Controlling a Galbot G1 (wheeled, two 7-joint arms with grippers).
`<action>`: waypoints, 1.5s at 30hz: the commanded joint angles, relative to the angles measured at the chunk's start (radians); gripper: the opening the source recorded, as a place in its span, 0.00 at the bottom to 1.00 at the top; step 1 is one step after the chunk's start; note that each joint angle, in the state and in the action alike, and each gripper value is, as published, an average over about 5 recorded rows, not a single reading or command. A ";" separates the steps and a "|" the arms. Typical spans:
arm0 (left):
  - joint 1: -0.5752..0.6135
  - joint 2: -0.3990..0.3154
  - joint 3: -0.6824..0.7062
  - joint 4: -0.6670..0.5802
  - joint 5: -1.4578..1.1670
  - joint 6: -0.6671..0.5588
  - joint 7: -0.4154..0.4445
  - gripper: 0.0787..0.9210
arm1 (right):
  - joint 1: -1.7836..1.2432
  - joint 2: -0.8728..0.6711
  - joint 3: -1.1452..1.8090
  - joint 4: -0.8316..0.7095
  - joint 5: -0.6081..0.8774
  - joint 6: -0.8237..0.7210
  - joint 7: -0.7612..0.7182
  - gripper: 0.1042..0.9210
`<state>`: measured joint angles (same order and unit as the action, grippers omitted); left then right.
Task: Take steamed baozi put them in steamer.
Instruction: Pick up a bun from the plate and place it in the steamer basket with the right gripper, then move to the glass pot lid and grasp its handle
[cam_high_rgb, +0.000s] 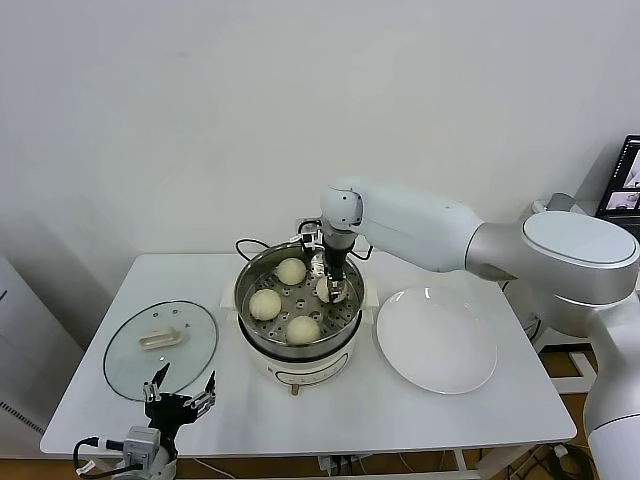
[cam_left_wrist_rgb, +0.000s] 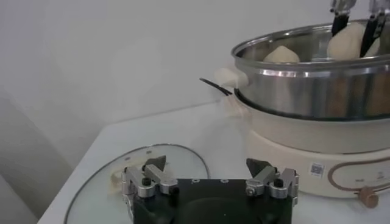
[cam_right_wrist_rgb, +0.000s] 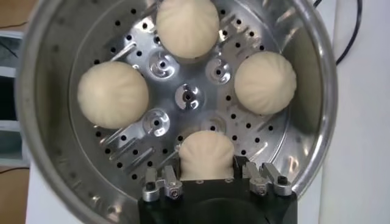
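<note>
White desk (cam_high_rgb: 480, 420) carries everything. Steamer (cam_high_rgb: 247, 285) sits mid-desk on its cooker base (cam_high_rgb: 300, 372). All four steamed baozi (cam_right_wrist_rgb: 113, 94) are inside the basket on the perforated floor, so loading looks essentially done. White plate (cam_high_rgb: 436, 340) beside the steamer has nothing on it; glass lid (cam_high_rgb: 160, 347) lies flat on the desk off to my left.

My right tool (cam_right_wrist_rgb: 207, 178) is down inside the steamer, fingers either side of the fourth bun. They sit close against it, but I can't tell if they're clamped on it or parted. My guess at what's left: let go and lift out.

My left tool (cam_left_wrist_rgb: 210, 176) hangs low over the lid, fingers spread wide, nothing in them.

Writing: small code sticker and a marking on the cooker base front, neither readable. No brand visible.
</note>
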<state>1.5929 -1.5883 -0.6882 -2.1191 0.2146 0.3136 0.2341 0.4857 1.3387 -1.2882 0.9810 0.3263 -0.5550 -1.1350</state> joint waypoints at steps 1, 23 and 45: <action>0.004 -0.001 0.000 -0.001 0.001 0.000 0.000 0.88 | -0.022 -0.004 0.018 0.007 -0.026 -0.008 0.014 0.56; -0.009 -0.005 -0.031 -0.073 -0.286 0.003 -0.085 0.88 | -0.255 -0.375 0.810 0.269 0.146 0.067 0.450 0.88; -0.121 0.060 -0.084 0.047 0.078 -0.119 -0.037 0.88 | -1.489 -0.121 1.936 0.635 0.185 0.479 0.876 0.88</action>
<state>1.5377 -1.5627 -0.7320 -2.1219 0.0124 0.2292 0.1629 -0.3847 0.9951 0.0640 1.4479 0.4987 -0.2585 -0.4214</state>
